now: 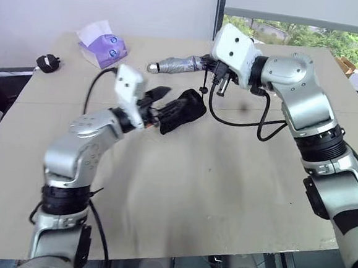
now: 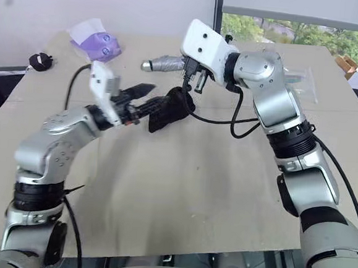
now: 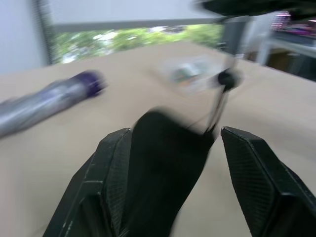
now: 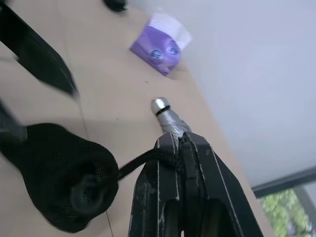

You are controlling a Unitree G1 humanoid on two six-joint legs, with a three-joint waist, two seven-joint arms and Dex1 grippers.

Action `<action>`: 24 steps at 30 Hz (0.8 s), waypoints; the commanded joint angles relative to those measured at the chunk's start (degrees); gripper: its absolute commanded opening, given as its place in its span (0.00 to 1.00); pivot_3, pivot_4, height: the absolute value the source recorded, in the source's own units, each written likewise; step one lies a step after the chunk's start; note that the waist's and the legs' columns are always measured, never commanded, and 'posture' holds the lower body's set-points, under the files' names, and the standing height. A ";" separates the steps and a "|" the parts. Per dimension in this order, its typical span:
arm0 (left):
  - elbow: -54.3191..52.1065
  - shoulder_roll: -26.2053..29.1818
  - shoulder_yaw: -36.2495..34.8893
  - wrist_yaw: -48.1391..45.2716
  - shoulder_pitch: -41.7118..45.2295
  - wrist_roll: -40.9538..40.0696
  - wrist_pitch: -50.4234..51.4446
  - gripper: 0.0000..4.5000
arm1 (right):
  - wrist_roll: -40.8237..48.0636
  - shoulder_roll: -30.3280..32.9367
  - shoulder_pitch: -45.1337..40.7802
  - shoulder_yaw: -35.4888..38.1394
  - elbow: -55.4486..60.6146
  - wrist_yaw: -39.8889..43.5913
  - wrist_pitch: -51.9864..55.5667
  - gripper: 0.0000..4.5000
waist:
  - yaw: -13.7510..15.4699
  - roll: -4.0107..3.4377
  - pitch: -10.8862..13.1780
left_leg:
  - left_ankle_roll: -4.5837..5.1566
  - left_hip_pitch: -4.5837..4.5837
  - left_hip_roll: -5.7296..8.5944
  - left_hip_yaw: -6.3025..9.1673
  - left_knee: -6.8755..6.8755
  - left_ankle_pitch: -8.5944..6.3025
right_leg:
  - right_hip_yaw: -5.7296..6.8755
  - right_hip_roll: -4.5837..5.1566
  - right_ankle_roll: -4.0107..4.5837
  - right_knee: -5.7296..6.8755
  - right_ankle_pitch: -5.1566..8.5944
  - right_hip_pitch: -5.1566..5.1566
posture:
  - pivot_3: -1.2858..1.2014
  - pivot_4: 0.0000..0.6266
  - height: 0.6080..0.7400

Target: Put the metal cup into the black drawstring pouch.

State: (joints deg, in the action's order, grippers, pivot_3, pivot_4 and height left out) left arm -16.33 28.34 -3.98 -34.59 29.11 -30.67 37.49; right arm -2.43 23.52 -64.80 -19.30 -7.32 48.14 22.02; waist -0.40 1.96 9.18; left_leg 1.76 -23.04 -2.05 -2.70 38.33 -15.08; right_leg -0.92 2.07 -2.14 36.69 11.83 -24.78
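Though cord-hung, black drawstring pouch (image 4: 59, 173) bulging, rounded.

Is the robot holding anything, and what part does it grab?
The right gripper pinches the black drawstring pouch by its cord. The left gripper is open around the pouch.

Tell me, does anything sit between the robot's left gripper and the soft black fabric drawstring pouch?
Nothing visible does. The soft black fabric drawstring pouch sits right between the open fingers of the left gripper, while the right gripper is pinched shut on its thin black cord.
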 commanded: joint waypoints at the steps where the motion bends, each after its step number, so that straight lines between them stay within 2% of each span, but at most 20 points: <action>1: 4.86 -4.23 4.02 -0.58 4.77 3.39 -6.29 0.68 | -0.86 1.56 -2.30 0.97 1.91 1.71 -1.18 0.00 | 0.02 0.01 0.00 | 0.02 -0.01 0.01 -0.01 0.02 0.00 | 0.00 0.00 0.00 -0.01 0.00 0.00 | 0.52 0.24 1.00; 8: 12.70 -8.77 5.46 -3.13 11.03 5.07 -11.23 0.68 | -1.34 1.89 -1.90 1.34 4.57 2.01 1.13 0.00 | -0.52 -0.02 0.01 | 0.01 0.02 -0.06 -0.01 -0.05 0.00 | 0.07 -0.28 0.00 0.08 0.00 -0.08 | 0.52 0.24 1.00; 12: 15.82 -9.11 6.16 -5.50 12.06 6.01 -12.94 0.30 | -1.16 1.85 -1.53 1.90 6.32 1.51 3.01 0.00 | -0.51 -0.02 0.01 | 0.01 0.02 -0.08 0.01 -0.08 0.00 | 0.05 -0.30 0.01 0.08 0.01 -0.08 | 0.52 0.24 1.00; 13: 16.49 -9.32 6.28 -5.80 12.24 6.15 -13.19 0.17 | -1.02 1.86 -1.43 2.11 6.86 1.38 3.62 0.00 | -0.50 -0.02 0.01 | 0.01 0.02 -0.07 0.01 -0.07 0.00 | 0.03 -0.28 0.00 0.07 0.00 -0.08 | 0.52 0.24 1.00; 15: 17.66 -9.52 6.76 -6.39 12.38 6.88 -13.76 0.03 | -0.86 1.83 -1.28 2.55 7.72 0.89 4.67 0.00 | -0.39 -0.02 0.01 | 0.01 0.02 -0.06 -0.01 -0.03 0.00 | 0.00 -0.24 -0.01 0.06 0.00 -0.07 | 0.52 0.24 1.00; 20: 21.11 -8.66 7.27 -7.46 11.36 9.69 -15.29 0.03 | 0.45 0.99 -2.08 7.85 5.81 -4.58 7.41 0.00 | -0.21 -0.02 0.01 | 0.02 -0.01 -0.04 -0.01 0.00 0.00 | 0.01 -0.19 -0.01 0.06 0.00 -0.07 | 0.52 0.24 1.00; 24: 26.49 -5.18 6.06 -6.79 10.20 13.43 -16.77 0.03 | -0.08 3.25 -4.45 15.88 -9.02 -14.75 3.45 0.00 | -0.28 -0.02 0.01 | 0.01 0.01 -0.03 -0.05 -0.01 0.00 | 0.02 -0.19 -0.01 0.07 0.00 -0.06 | 0.52 0.24 1.00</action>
State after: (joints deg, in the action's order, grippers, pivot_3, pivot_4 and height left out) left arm 7.78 21.11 3.32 -41.60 40.10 -19.36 22.31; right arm -2.04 24.22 -66.56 -10.13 -10.05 39.74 28.52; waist -0.68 1.94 9.19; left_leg 1.77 -23.02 -2.07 -2.76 38.32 -15.08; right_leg -0.90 1.88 -2.15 36.77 11.83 -24.83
